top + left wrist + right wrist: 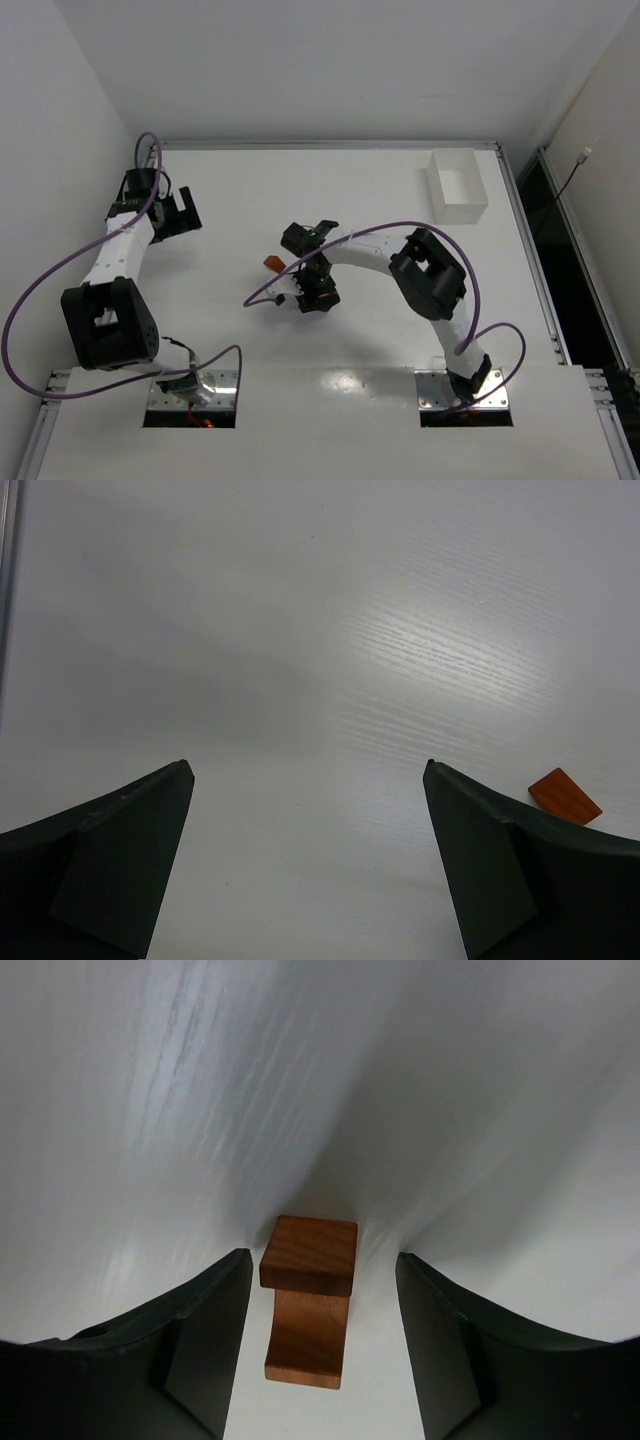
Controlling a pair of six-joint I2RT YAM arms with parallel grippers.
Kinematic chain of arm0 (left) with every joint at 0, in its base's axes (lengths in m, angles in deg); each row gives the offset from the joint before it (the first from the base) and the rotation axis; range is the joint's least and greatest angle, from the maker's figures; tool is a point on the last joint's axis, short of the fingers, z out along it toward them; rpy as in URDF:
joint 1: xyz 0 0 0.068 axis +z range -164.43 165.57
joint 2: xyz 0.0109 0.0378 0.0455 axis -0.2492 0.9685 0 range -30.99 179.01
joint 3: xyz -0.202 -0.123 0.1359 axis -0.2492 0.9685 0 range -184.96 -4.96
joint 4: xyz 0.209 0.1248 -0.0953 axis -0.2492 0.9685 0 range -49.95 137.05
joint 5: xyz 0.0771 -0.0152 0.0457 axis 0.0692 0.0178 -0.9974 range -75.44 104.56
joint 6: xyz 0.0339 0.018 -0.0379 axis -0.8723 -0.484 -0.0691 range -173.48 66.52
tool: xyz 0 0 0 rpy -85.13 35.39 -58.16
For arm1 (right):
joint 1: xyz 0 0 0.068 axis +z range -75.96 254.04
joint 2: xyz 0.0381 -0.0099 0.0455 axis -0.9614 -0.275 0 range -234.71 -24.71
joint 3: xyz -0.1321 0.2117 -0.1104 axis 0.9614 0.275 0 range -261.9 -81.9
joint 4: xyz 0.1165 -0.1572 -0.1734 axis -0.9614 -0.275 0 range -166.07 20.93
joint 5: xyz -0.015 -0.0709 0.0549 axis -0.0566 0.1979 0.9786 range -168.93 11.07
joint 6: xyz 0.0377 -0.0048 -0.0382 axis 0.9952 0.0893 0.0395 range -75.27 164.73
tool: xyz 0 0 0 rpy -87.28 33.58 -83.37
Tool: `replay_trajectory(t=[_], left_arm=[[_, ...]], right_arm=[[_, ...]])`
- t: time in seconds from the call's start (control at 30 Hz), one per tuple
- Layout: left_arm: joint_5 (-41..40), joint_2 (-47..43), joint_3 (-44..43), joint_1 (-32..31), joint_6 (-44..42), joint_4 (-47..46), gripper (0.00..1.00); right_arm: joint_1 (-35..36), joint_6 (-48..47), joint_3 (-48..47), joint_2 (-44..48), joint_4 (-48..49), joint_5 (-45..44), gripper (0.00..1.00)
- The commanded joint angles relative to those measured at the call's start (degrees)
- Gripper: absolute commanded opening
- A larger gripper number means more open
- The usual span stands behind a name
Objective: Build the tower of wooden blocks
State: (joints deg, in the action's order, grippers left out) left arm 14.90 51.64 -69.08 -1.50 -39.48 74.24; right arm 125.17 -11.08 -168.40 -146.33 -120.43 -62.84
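Overhead view: two arms on a white table (330,420), their bases at its near edge. The left gripper (183,213) sits near the far-left part of the table, well apart from the wooden pieces. The right arm bends in towards the table centre, so that the right gripper (318,293) points down there. A single orange block (273,263) lies flat on the table just to the left of the right gripper, apart from it. A white box (457,183) stands near the far-right edge, away from both arms. A purple cable (60,275) loops beside each arm.

Left wrist view: the left gripper (308,765) has its fingers (120,850) spread wide, with only bare table between them and nothing held. The orange block (565,796) shows past the right-hand finger, outside the jaws.

Right wrist view: the right gripper (322,1257) has its fingers (200,1330) parted on either side of the tower (308,1300), here two pieces high. The upper block (310,1253), reddish-brown and square-faced, rests on a narrower orange-brown lower piece (306,1345) and overhangs it on both sides. A gap of table shows between each finger and the tower, so the jaws bracket it without touching or gripping it
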Motion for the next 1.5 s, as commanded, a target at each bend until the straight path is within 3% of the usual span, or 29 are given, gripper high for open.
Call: replay_trajectory(t=[0.0,0.13,0.33,0.43,0.6,0.8,0.87,0.9,0.93,0.97,1.03,1.07,1.2,1.27,1.47], left_arm=[[0.5,0.0,-0.3,1.0,-0.4,-0.5,1.0],[0.5,0.0,0.2,1.6,-0.4,-0.5,1.0],[1.2,-1.2,0.9,1.6,-2.2,-1.1,1.0],[1.9,-2.8,2.2,1.6,-2.7,-1.9,1.0],[3.7,-4.6,3.3,1.6,-2.7,-2.5,1.0],[10.0,-13.2,7.2,1.6,-3.5,-7.3,1.0],[17.1,-13.9,6.6,1.6,-5.0,-7.3,1.0],[20.5,-13.9,4.4,1.6,-6.1,-6.0,1.0],[29.8,-13.9,2.8,2.2,-8.1,-4.4,1.0],[36.1,-12.9,1.5,2.7,-11.2,-0.4,1.0],[51.5,-10.6,-0.7,2.7,-15.8,2.1,1.0],[56.0,-9.5,-1.4,3.2,-16.9,4.9,1.0],[72.6,-1.2,-3.7,1.7,-22.0,15.3,1.0],[78.0,1.8,-6.5,0.9,-30.6,22.0,1.0],[84.2,3.7,-11.9,-1.7,-26.0,18.0,0.98]], right_arm=[[0.3,1.3,-1.9,-0.9,0.9,-1.1,0.56],[0.3,1.8,-2.4,-1.4,1.4,-1.1,0.48],[0.3,4.6,-4.7,-2.5,0.4,0.2,0.13],[0.3,6.9,-6.0,-2.5,-0.2,2.7,0.01],[-3.3,18.6,-11.6,-1.2,0.0,8.2,0.0],[-11.1,36.2,-11.8,6.0,9.8,19.6,0.0],[-13.9,43.4,-9.2,10.0,20.3,24.4,0.0],[-17.0,52.5,-7.7,11.3,25.6,29.0,0.0],[-18.6,58.4,-3.5,12.7,32.2,31.2,0.0],[-19.9,64.6,-1.3,13.9,47.2,32.5,0.0],[-23.0,83.3,1.3,14.7,61.4,36.4,0.0],[-23.6,87.1,0.0,13.4,67.1,37.5,0.0],[-23.6,95.2,-6.4,11.5,76.1,40.5,0.0],[-23.0,99.9,-8.5,12.0,79.4,39.8,0.0],[-20.4,111.2,-4.7,15.8,86.9,31.0,0.0]])
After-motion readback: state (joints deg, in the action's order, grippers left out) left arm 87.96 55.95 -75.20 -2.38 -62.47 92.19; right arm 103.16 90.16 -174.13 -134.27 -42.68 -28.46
